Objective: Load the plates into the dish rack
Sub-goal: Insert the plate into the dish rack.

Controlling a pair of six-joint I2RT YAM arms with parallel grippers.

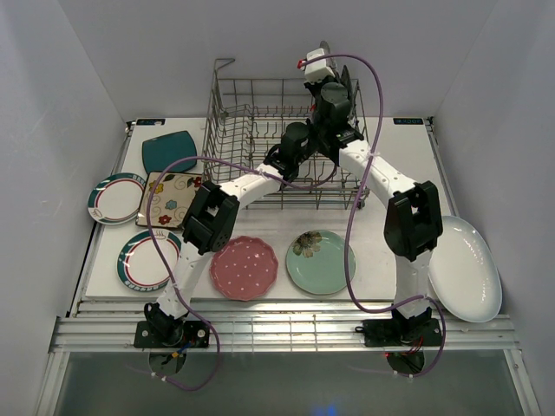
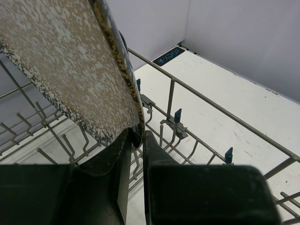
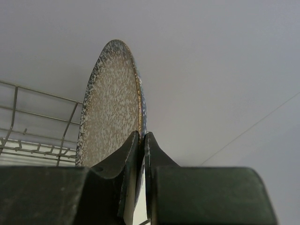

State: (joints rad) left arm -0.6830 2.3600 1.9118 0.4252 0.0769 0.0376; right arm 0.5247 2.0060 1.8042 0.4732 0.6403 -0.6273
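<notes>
A speckled silver plate (image 2: 61,61) stands on edge above the grey wire dish rack (image 1: 251,113), and both grippers pinch its rim. My left gripper (image 2: 136,133) is shut on the plate's lower edge, over the rack's tines (image 2: 70,140). My right gripper (image 3: 142,134) is shut on the rim of the same plate (image 3: 110,108), with the rack's side wires (image 3: 42,117) at its left. In the top view both wrists meet over the rack's far right corner, and the plate (image 1: 345,82) shows there only as a dark sliver.
In front of the rack lie a pink dotted plate (image 1: 244,268) and a mint green plate (image 1: 320,262). A big white oval plate (image 1: 466,269) is at the right edge. At the left sit a teal square (image 1: 168,150), a floral square (image 1: 172,198) and two rimmed round plates (image 1: 116,198) (image 1: 147,259).
</notes>
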